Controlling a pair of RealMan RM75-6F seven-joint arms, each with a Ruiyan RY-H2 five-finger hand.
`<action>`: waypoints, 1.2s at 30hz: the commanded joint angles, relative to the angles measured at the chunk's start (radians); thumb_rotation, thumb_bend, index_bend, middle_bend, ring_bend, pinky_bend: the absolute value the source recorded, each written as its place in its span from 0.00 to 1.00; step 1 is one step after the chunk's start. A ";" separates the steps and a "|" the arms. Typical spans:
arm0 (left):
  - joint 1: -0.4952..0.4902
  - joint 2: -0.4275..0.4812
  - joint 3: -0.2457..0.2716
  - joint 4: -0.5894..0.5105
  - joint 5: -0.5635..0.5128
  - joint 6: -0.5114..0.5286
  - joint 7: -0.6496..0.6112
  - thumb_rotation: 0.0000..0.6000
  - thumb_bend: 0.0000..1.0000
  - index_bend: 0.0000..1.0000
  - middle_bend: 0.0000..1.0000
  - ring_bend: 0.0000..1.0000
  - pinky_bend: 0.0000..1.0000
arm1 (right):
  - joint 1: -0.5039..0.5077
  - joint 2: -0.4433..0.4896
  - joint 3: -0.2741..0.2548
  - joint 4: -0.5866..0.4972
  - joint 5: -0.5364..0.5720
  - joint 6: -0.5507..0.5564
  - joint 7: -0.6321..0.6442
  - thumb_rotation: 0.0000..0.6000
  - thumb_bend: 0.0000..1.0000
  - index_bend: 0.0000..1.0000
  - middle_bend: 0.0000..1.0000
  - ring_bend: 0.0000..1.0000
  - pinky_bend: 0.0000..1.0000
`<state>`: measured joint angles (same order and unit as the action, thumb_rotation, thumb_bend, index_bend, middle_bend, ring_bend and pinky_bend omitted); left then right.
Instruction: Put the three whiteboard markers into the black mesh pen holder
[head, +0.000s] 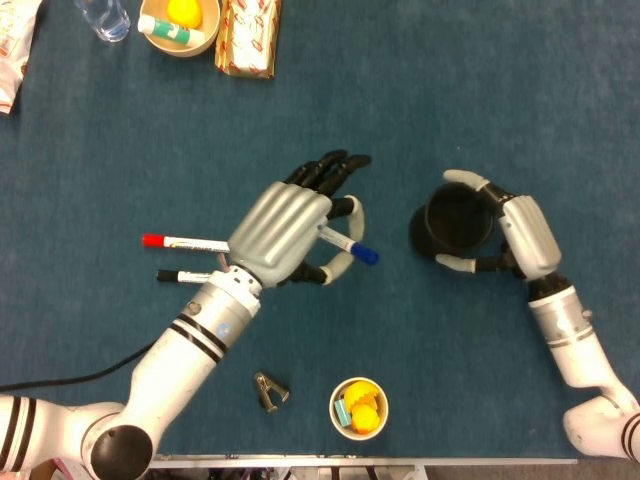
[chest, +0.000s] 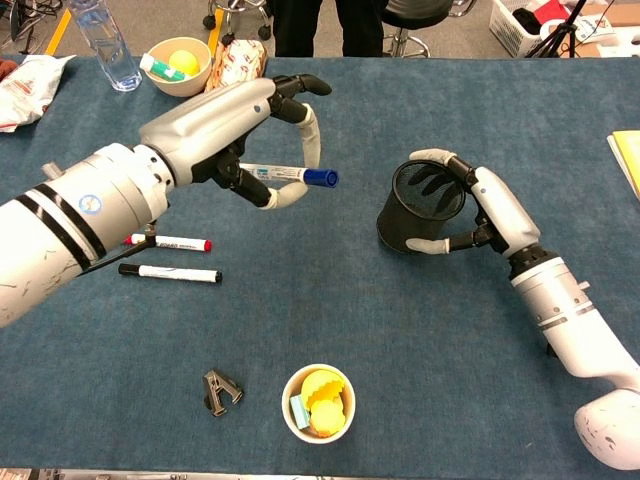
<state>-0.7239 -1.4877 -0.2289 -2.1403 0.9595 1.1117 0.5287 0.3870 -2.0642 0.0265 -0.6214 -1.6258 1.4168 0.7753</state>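
Observation:
My left hand (head: 290, 228) (chest: 225, 130) holds a blue-capped whiteboard marker (head: 347, 243) (chest: 290, 176) above the table, cap pointing toward the holder. My right hand (head: 518, 233) (chest: 487, 208) grips the black mesh pen holder (head: 449, 226) (chest: 415, 207), which stands upright on the blue cloth just right of the marker tip. A red-capped marker (head: 185, 241) (chest: 170, 242) and a black-capped marker (head: 182, 275) (chest: 168, 272) lie side by side on the cloth at the left, partly hidden by my left forearm.
A paper cup (head: 359, 407) (chest: 318, 403) with yellow items and a staple remover (head: 270, 391) (chest: 222, 389) sit near the front edge. A bowl (head: 180, 24) (chest: 177, 62), a snack box (head: 249, 38) (chest: 235, 76) and a water bottle (chest: 106, 42) stand at the back left.

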 joint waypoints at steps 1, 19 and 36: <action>-0.042 -0.009 -0.043 -0.043 -0.080 -0.004 0.001 1.00 0.34 0.71 0.09 0.02 0.15 | 0.009 -0.005 -0.008 0.005 -0.008 -0.004 -0.005 1.00 0.00 0.43 0.51 0.44 0.49; -0.168 -0.017 -0.156 -0.069 -0.261 -0.091 -0.170 1.00 0.34 0.72 0.09 0.02 0.15 | 0.076 -0.050 -0.022 0.045 -0.029 -0.028 -0.010 1.00 0.00 0.43 0.51 0.44 0.49; -0.222 -0.001 -0.205 -0.022 -0.322 -0.174 -0.381 1.00 0.34 0.73 0.09 0.02 0.15 | 0.151 -0.052 -0.049 0.012 -0.072 -0.033 -0.020 1.00 0.00 0.43 0.51 0.44 0.49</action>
<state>-0.9440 -1.4932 -0.4312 -2.1701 0.6399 0.9476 0.1611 0.5347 -2.1186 -0.0209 -0.6044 -1.6950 1.3828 0.7564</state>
